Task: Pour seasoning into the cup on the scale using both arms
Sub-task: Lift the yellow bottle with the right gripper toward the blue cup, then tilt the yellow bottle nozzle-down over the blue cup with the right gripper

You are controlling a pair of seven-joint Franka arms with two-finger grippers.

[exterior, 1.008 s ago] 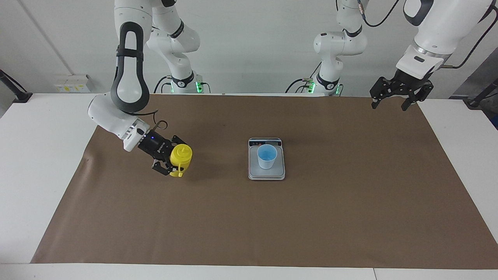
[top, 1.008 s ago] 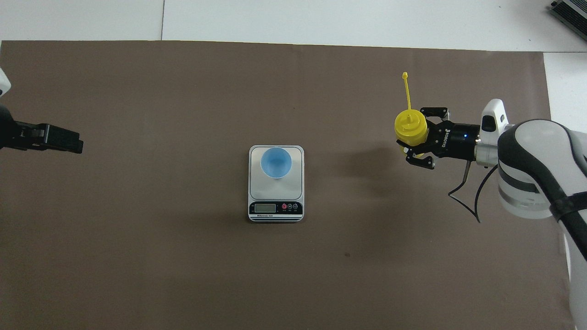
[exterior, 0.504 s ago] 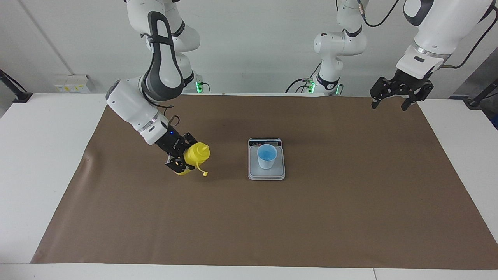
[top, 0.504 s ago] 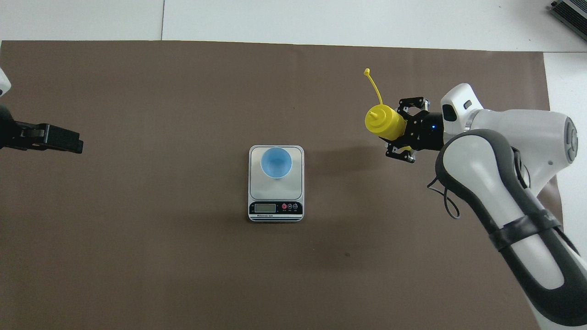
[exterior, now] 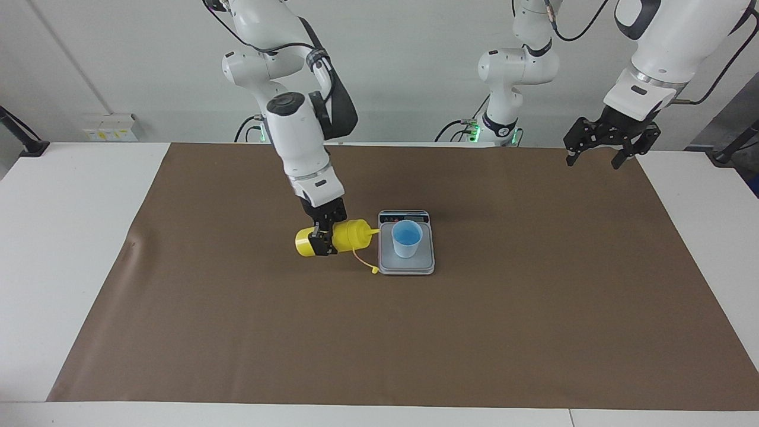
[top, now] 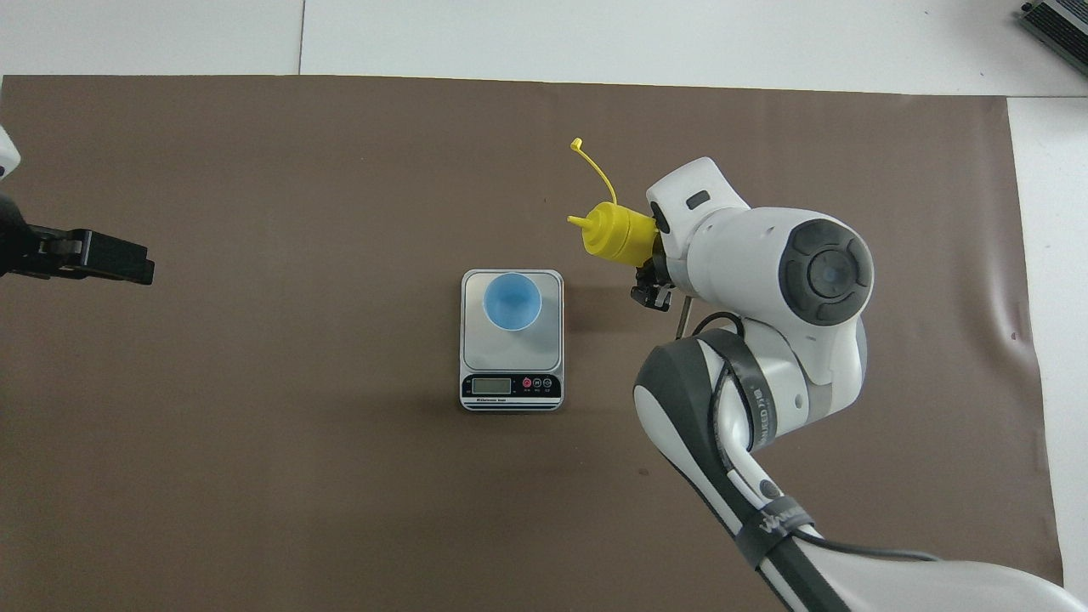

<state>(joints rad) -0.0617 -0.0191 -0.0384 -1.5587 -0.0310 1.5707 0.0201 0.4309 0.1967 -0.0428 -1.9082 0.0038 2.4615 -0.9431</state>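
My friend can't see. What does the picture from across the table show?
The right gripper holds a yellow bottle on its side in the air, nozzle pointing at a blue cup on a scale. The cap dangles on its strap. The left gripper waits, open, over the mat's corner.

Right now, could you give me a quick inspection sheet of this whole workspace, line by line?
Surface: brown paper mat on a white table.
Job's things: light-blue tapered cup upright on the flat silver-grey scale; yellow plastic squeeze bottle tipped sideways, nozzle toward the cup, cap dangling.
Clutter: nothing seen.
Grippers: right gripper shut on the bottle beside the scale; left gripper open, waiting over the mat's edge.
Cables: black, along both arms.
Surroundings: bases of the two white arms, white wall.
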